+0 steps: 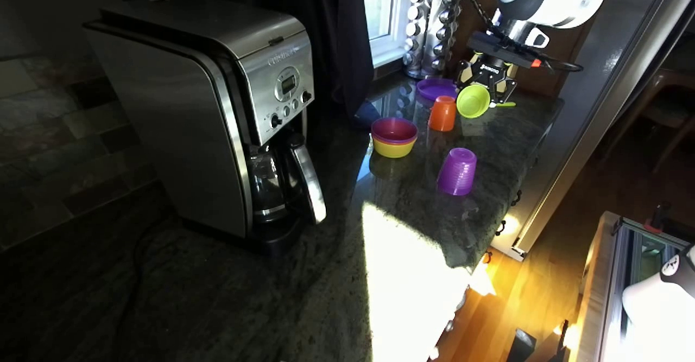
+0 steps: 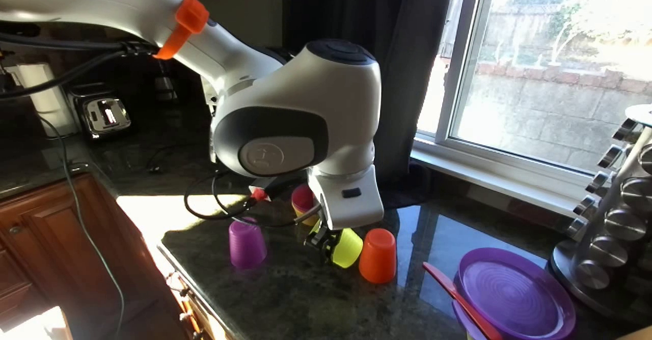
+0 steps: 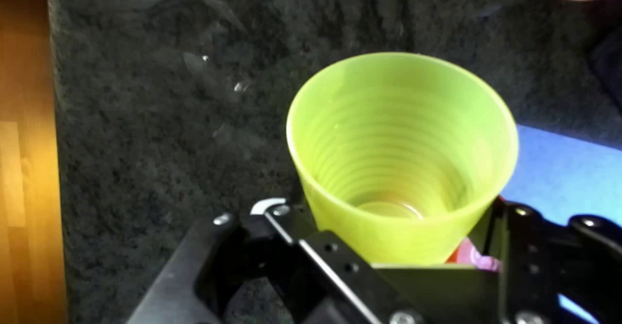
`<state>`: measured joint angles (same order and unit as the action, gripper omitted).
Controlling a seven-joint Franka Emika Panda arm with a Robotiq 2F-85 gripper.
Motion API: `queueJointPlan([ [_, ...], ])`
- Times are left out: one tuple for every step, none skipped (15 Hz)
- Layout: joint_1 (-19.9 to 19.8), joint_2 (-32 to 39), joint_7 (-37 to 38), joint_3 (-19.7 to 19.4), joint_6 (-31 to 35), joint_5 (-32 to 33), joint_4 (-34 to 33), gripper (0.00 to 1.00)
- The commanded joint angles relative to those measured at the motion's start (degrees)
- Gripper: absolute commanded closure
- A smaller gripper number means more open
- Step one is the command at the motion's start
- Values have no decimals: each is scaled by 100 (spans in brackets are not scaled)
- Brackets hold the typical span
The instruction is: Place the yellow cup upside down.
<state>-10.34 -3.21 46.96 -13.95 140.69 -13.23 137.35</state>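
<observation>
Yellow-green in colour, the yellow cup (image 3: 401, 163) is found between the jaws of the gripper (image 3: 398, 217), held from the outside with one finger at either side of its wall; the contact faces are partly hidden, so a firm grip is judged rather than observed. The turning step is judged to be in hand: the cup is held tilted, with its mouth open toward the viewer in the wrist view, so the upside-down position is not yet reached. For the next move, a rotation of the gripper is called for until the mouth is faced to the counter (image 3: 146, 129); the rim should then be lowered flat, and the jaws parted only once even support is obtained. Relative to the jaws, the lower wall of the cup is set between the fingers, while the mouth is projected beyond them. Whether any part of the cup is touching the counter cannot be determined. An orange cup (image 2: 378, 256), upside down, is noted just beside the jaws; by judgement, it could be struck during the turn. A purple cup (image 1: 457, 172), likewise upside down, and a stack of bowls (image 1: 394, 144) are recorded farther from the jaws.
</observation>
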Motion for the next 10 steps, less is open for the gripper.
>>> queueJointPlan([
  [-187,-360,749,194,883,1012,524,51],
  [-232,-420,922,230,1087,1309,615,51],
  [-284,-449,1072,262,1296,1588,685,51],
  [-332,-484,1171,293,1435,1801,736,51],
  [-389,-511,1316,337,1638,2069,800,51],
  [-478,-511,1498,385,1828,2426,834,51],
  [-590,-497,1771,454,2049,2853,862,51],
  [-681,-497,1950,508,2198,3207,884,51],
  [-793,-505,2202,583,2379,3636,908,51],
  [-819,-525,2465,571,2498,4072,933,51],
])
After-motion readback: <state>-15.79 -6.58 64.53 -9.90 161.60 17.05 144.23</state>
